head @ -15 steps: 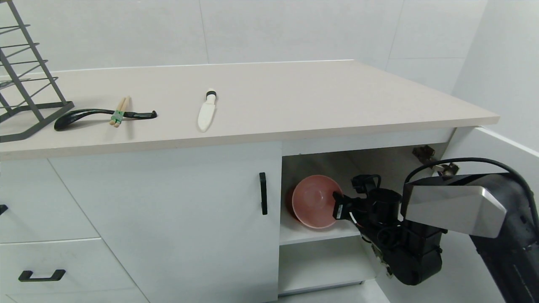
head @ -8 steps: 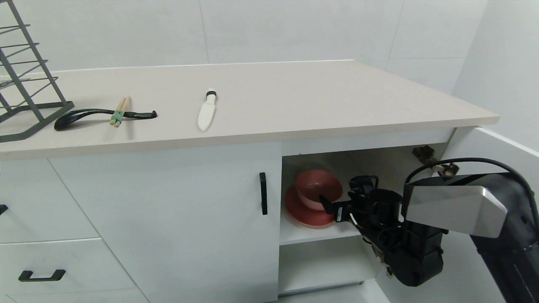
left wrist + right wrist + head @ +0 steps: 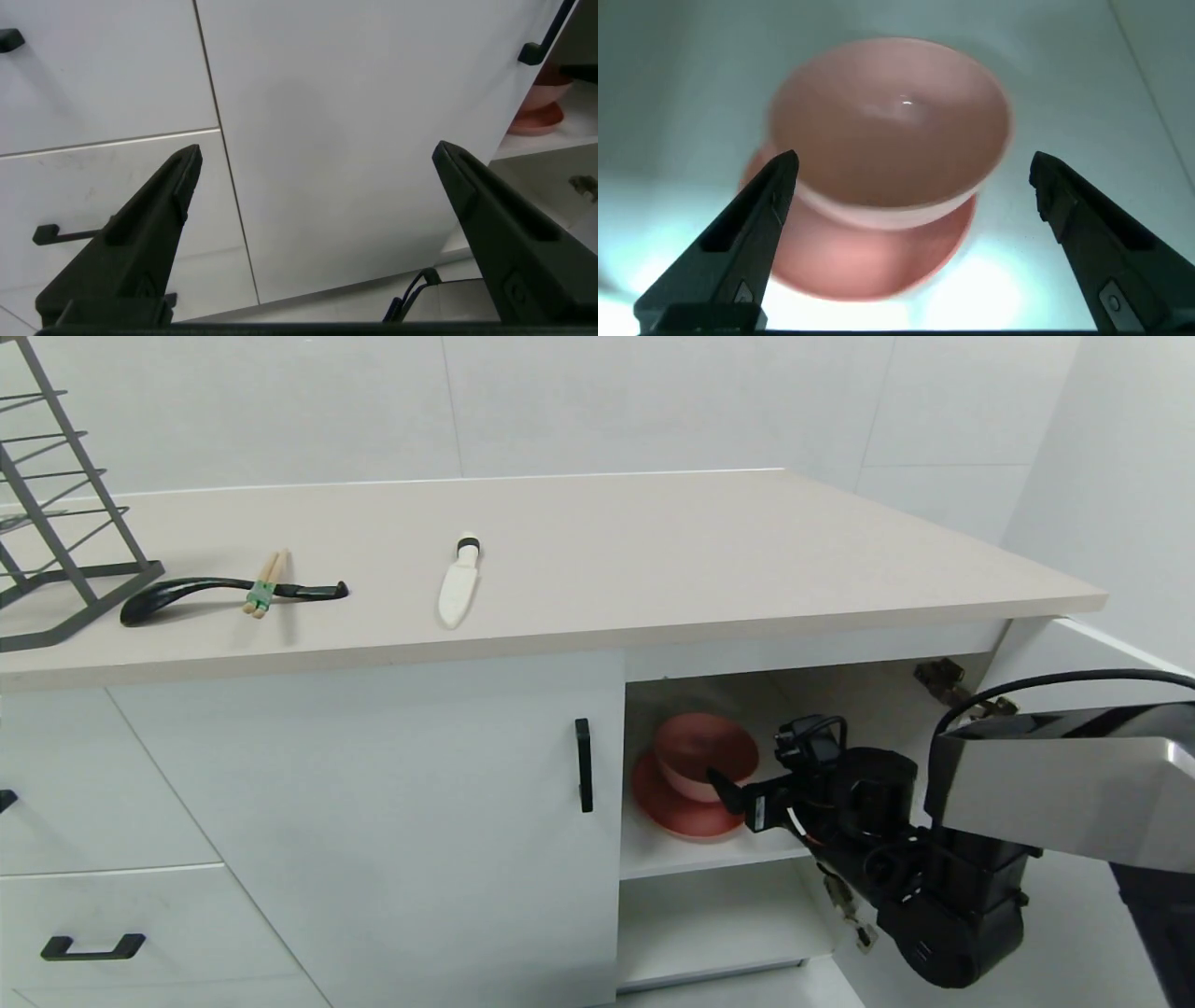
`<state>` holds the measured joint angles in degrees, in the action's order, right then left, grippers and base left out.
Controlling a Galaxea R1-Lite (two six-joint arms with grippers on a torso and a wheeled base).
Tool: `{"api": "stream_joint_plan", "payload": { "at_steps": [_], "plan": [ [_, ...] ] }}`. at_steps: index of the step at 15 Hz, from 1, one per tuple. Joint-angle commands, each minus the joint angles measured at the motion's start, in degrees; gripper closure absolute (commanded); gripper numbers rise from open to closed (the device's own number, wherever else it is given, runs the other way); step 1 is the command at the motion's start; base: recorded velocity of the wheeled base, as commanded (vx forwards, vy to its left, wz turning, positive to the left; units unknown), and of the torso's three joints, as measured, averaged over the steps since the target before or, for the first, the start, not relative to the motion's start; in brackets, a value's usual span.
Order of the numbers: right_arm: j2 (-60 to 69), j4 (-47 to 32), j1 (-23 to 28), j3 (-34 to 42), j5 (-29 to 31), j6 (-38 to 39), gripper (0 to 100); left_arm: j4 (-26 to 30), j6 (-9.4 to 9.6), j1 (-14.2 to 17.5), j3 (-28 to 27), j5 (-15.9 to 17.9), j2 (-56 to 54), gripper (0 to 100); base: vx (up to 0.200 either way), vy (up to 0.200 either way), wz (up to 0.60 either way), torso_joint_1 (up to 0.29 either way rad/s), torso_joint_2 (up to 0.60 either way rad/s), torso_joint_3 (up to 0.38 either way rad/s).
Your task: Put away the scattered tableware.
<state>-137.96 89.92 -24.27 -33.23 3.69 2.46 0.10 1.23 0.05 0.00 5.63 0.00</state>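
A pink bowl (image 3: 705,751) sits upright on a red plate (image 3: 681,810) on the upper shelf of the open cabinet. My right gripper (image 3: 730,793) is open just in front of them, touching neither; in the right wrist view the bowl (image 3: 892,131) and plate (image 3: 868,257) lie beyond the open gripper (image 3: 912,166). On the counter lie a black spoon (image 3: 187,591), a pair of chopsticks (image 3: 266,581) across its handle, and a white knife (image 3: 460,583). My left gripper (image 3: 315,154) is open with nothing in it, low before the closed cabinet door (image 3: 355,140).
A dark wire dish rack (image 3: 56,523) stands at the counter's left end. The cabinet's right door (image 3: 1092,658) is swung open beside my right arm. Drawers with black handles (image 3: 91,947) are at lower left. The counter's right half (image 3: 747,541) is bare.
A second ago my right gripper held the bowl tilted on its side. It set the bowl upright on the red plate, let go and drew back a little.
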Motion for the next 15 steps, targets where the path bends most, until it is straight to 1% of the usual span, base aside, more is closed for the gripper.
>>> {"api": "stream_joint_plan", "payload": {
  "at_steps": [1,3,4,7,9,10,11,12,13,15],
  "plan": [
    [8.3,0.1,-2.0,8.1,0.1,0.0,0,0.0,0.00,0.0,0.0,0.0,0.1,0,0.000,0.000,0.00,0.000,0.00,0.000],
    [13.3,0.1,-3.4,15.7,0.1,-0.1,0,0.0,0.00,0.0,0.0,0.0,0.1,0,0.000,0.000,0.00,0.000,0.00,0.000],
    [15.2,0.1,-3.6,18.1,0.1,-0.1,0,0.0,0.00,0.0,0.0,0.0,0.1,0,0.000,0.000,0.00,0.000,0.00,0.000],
    [24.0,0.1,-4.0,25.1,0.1,-0.3,0,0.0,0.00,0.0,0.0,0.0,0.1,0,-0.200,0.000,0.00,0.007,0.00,0.001],
    [27.0,0.1,-4.0,27.4,0.1,-0.3,0,0.0,0.00,0.0,0.0,0.0,0.1,0,-0.200,0.000,0.00,0.000,0.00,0.005],
    [30.3,0.1,-4.0,30.0,0.1,-0.3,0,0.0,0.00,0.0,0.0,0.0,0.1,0,-0.200,0.000,0.00,-0.002,0.01,0.002],
    [30.6,0.1,-4.0,30.2,0.1,-0.3,0,0.0,0.00,0.0,0.0,0.0,0.1,0,-0.200,0.000,0.00,-0.002,0.00,-0.002],
    [33.9,0.1,-3.9,32.8,0.1,-0.3,0,0.0,0.00,0.0,0.0,0.0,0.1,0,-0.200,-0.200,0.00,-0.002,0.00,0.007],
    [35.7,0.1,-3.9,33.2,0.2,-0.3,0,0.0,0.00,0.0,0.0,0.0,0.1,0,-0.200,-0.200,0.00,0.002,0.01,0.002],
    [38.9,0.1,-3.2,33.2,0.3,-0.3,0,0.1,0.00,0.0,0.0,0.0,0.1,0,0.000,-0.200,0.00,0.000,0.00,0.005]
  ]
}}
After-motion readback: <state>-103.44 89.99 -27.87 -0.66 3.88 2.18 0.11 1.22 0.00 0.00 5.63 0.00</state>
